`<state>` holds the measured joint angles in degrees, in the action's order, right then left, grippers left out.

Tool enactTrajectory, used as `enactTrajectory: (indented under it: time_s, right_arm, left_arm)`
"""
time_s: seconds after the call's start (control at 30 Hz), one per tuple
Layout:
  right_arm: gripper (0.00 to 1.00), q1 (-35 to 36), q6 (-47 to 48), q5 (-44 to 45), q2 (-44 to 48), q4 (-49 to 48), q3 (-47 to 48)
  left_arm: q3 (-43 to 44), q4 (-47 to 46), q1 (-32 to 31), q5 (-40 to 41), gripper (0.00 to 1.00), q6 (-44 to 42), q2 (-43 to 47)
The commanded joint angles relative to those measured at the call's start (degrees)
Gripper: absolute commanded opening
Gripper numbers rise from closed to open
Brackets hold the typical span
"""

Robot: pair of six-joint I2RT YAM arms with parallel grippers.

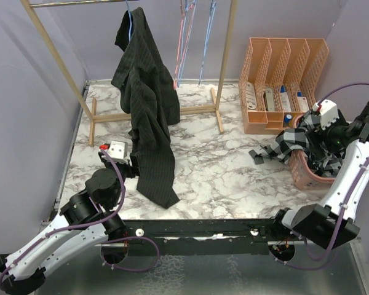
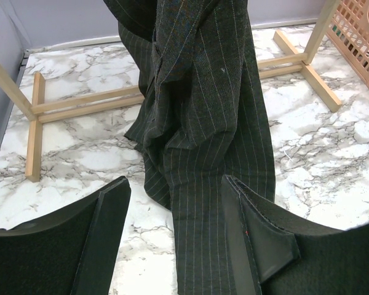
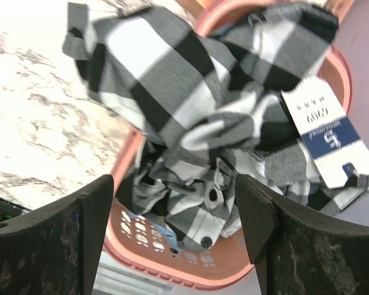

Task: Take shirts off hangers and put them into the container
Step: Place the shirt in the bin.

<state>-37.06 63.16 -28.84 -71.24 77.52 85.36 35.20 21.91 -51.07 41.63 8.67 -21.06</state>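
Left claw (image 2: 175, 239) spread astride pinstripe shirt (image 1: 146, 104) tail. Shirt hangs on what looks like a blue hanger (image 1: 130, 15). It's limp and light, so pinch near collar. Right claw (image 3: 172, 227) spread over checked shirt (image 3: 190, 110), heaped in basket (image 3: 172, 270).

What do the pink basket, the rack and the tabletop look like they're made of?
Basket: likely plastic. It is smooth, slightly glossy salmon-pink, with a moulded rim and regular holes.
Rack: pale wood, matte and apparently unvarnished, in square bars with faint grain.
Tabletop: white with grey veining like marble, though it could be a printed laminate. The look alone doesn't settle it.
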Motion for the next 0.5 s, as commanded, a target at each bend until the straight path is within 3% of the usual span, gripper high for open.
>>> enactTrajectory:
  time_s: [0.0,0.07,0.13,0.3,0.37,0.47]
  right_arm:
    - [0.80,6.10,-3.05,-1.25,2.84,3.25,1.97]
    - [0.80,11.24,-6.82,0.36,1.90,3.30,3.83]
    - [0.80,21.32,-13.62,5.55,0.12,3.28,5.33]
    - [0.79,56.07,-34.50,30.15,-3.72,-3.40,-0.59]
    - [0.80,61.42,-36.68,34.81,-5.42,-6.98,-3.48]
    - [0.81,61.67,-35.38,40.74,-7.28,-13.37,-6.01]
  left_arm:
    - [0.40,-0.54,0.27,0.45,0.64,0.49,0.76]
    - [0.40,-0.52,0.27,0.40,0.64,0.43,0.76]
    - [0.31,-0.56,0.27,0.42,0.64,0.42,0.55]
    - [0.48,-0.53,0.22,0.23,0.64,0.34,-0.37]
    - [0.53,-0.44,0.28,0.22,0.64,0.40,-0.09]
    - [0.47,-0.17,0.32,0.75,0.64,0.64,0.89]
